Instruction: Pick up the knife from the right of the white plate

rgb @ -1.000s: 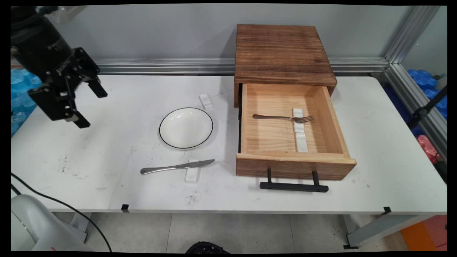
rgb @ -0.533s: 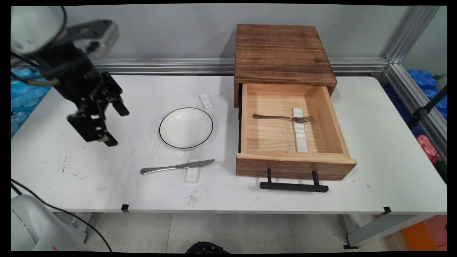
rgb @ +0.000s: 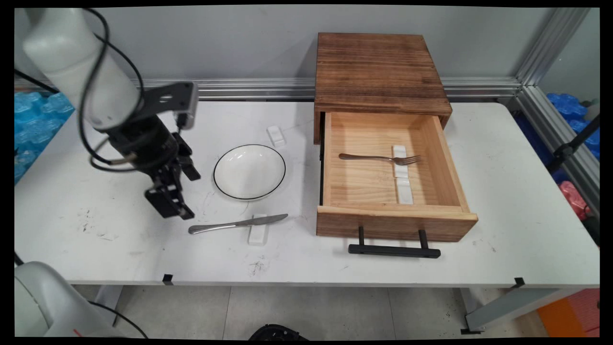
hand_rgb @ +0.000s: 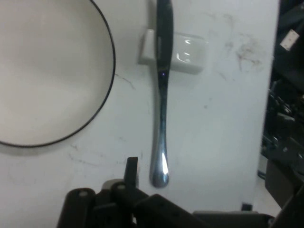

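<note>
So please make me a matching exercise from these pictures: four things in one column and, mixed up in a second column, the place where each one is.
Things:
1. fork
2. knife
3. plate
4. gripper

Places:
A. on the table between the gripper and the open drawer
B. inside the open drawer, across a white rest
C. above the table, near the knife's handle end
D. on the table in front of the plate, blade on a small white block

Pairs: 1-B, 2-D, 3-A, 4-C

Your black two-finger gripper hangs with jaws parted over the white worktop, to the left of the black-rimmed white round plate and near the handle end of the silver table knife.
</note>
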Tool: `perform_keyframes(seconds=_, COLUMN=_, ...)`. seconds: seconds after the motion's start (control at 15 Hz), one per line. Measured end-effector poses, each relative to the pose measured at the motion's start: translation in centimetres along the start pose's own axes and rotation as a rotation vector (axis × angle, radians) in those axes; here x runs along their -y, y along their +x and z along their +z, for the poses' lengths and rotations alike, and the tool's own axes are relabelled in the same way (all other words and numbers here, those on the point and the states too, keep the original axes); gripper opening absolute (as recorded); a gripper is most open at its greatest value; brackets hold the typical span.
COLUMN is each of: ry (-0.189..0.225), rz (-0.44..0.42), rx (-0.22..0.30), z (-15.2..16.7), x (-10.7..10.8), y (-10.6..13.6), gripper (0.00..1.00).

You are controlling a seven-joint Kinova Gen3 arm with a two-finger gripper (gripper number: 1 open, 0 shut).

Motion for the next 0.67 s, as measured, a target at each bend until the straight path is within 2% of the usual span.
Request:
perform_keyframes(seconds=0.33, ry=0.011, rz=-0.030, rx=-0.009, z=5.3, x=0.1, y=0.7, gripper=1.00)
perform_keyframes(seconds=0.67, ry=0.014, rz=-0.054, rx=-0.014, z=9.2, x=0.1, y=1.2, gripper=1.00)
